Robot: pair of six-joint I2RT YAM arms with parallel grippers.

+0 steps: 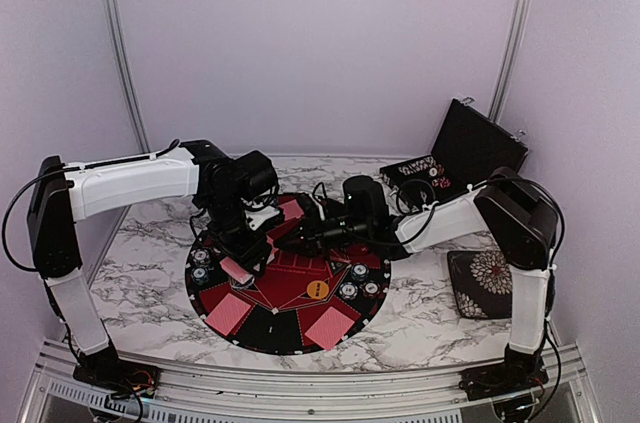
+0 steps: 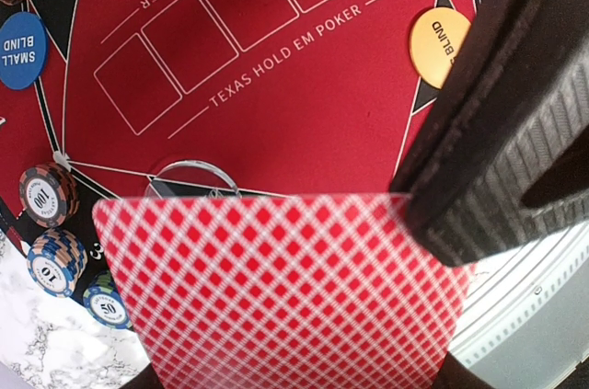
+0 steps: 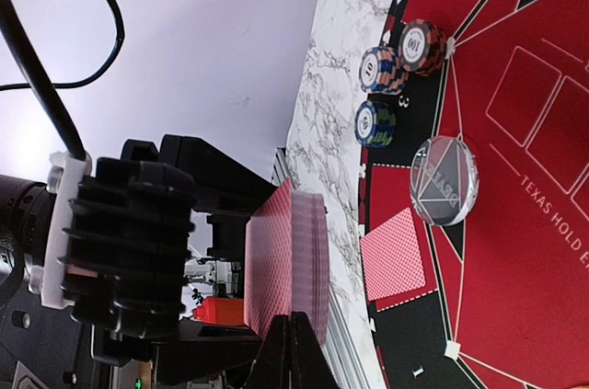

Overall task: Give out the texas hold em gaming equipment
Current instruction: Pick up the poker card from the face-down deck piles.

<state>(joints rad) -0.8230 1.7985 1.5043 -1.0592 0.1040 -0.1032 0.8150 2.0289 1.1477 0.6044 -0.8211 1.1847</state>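
My left gripper (image 1: 240, 261) is shut on a deck of red-backed playing cards (image 2: 285, 288), held over the left part of the round poker mat (image 1: 270, 335). My right gripper (image 3: 293, 343) reaches across to that deck (image 3: 299, 265). Its fingertips are shut together on the edge of the top card, and one finger (image 2: 497, 131) overlaps the deck's right corner. Single cards (image 1: 229, 313) (image 1: 331, 326) lie face down on the mat. Chip stacks (image 2: 48, 194) (image 2: 57, 260) stand at the rim, next to a blue button (image 2: 20, 49), an orange button (image 2: 440, 35) and a clear dealer disc (image 3: 444, 180).
An open black case (image 1: 465, 153) stands at the back right of the marble table. A dark flower-patterned tray (image 1: 485, 283) lies at the right. More chip stacks (image 1: 355, 285) sit on the mat's right side. Both arms meet above the mat's left-middle part.
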